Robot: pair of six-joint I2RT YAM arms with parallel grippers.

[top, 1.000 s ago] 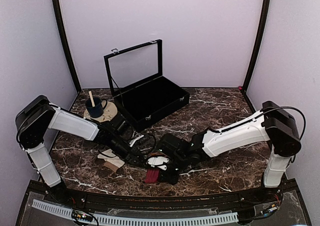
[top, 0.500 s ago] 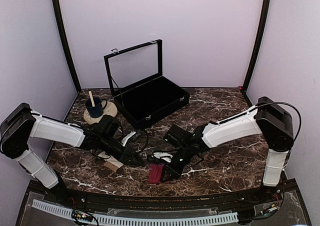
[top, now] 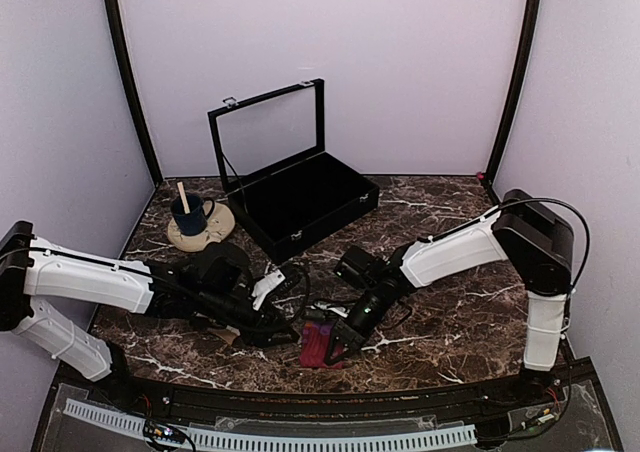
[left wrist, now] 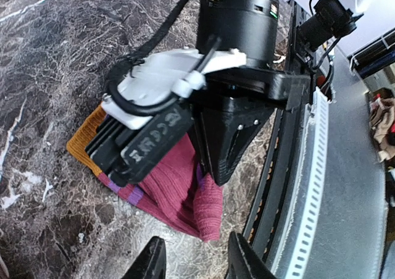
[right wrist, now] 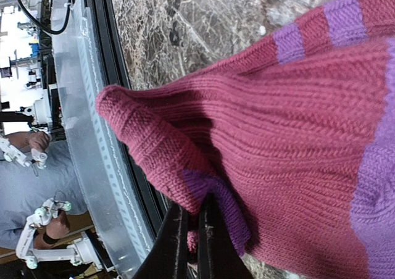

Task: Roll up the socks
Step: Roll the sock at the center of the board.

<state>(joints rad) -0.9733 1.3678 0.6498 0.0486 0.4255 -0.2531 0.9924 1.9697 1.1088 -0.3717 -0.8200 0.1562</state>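
Clamping sock (right wrist: 259, 124) fold in right hand (right wrist: 191, 229) at worktop (top: 450, 222) front edge, likely anchoring roll, with left hand (left wrist: 191, 263) parted, empty.

Magenta knit on dark veined marble

We see the sock (left wrist: 179, 189) as ribbed magenta-pink, crossed by narrow purple stripes, with an ochre-orange band at one end. The table (top: 450, 222) under it is dark brown marble patterned with thin white veins. The case (top: 300, 197) is black throughout, frame and lining alike. We make out a dark blue cup (top: 187, 215) on a beige saucer (top: 215, 230), and pale lilac walls (top: 400, 62) edged by black posts. The left arm (top: 90, 277) and right arm (top: 455, 257) have white shells with black joints. The right gripper (left wrist: 211, 175) is black under a light grey cover, and the left gripper (left wrist: 197, 263) is too.
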